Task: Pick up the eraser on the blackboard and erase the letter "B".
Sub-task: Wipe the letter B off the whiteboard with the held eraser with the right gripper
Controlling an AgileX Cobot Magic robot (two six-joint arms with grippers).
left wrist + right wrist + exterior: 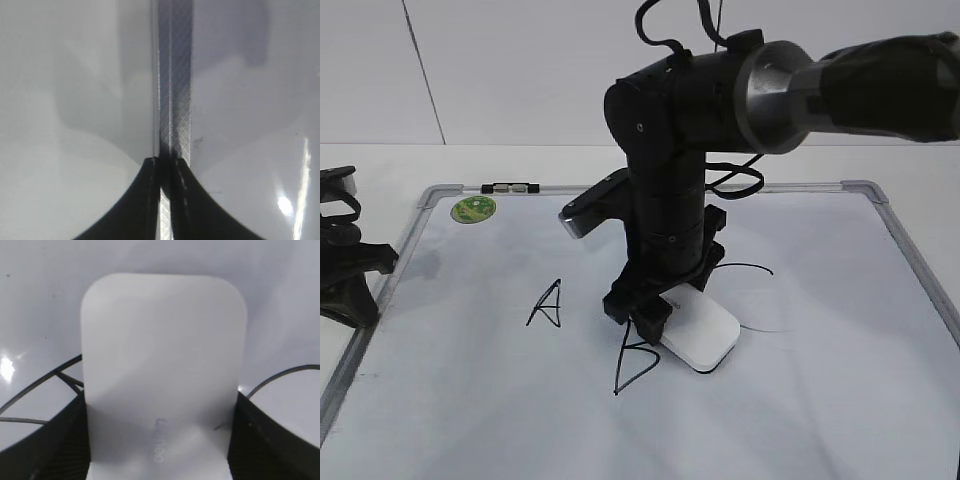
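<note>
The white eraser (pixel 705 335) lies low on the blackboard (pixel 820 400), just right of the top of the letter "B" (pixel 635 365). My right gripper (pixel 655 312) is shut on the eraser. In the right wrist view the eraser (pixel 162 355) fills the space between the gripper's (pixel 160 440) two dark fingers, and black strokes of the "B" (pixel 45 387) show at its left. My left gripper (pixel 166 162) is shut over the board's grey frame (pixel 175 75), at the left edge in the exterior view (pixel 345 250).
The letter "A" (pixel 547 303) is left of the "B". The "C" (pixel 755 295) is right of the eraser, partly hidden by my right arm. A green sticker (pixel 473 209) and a small clip (pixel 510 187) are at the board's top left.
</note>
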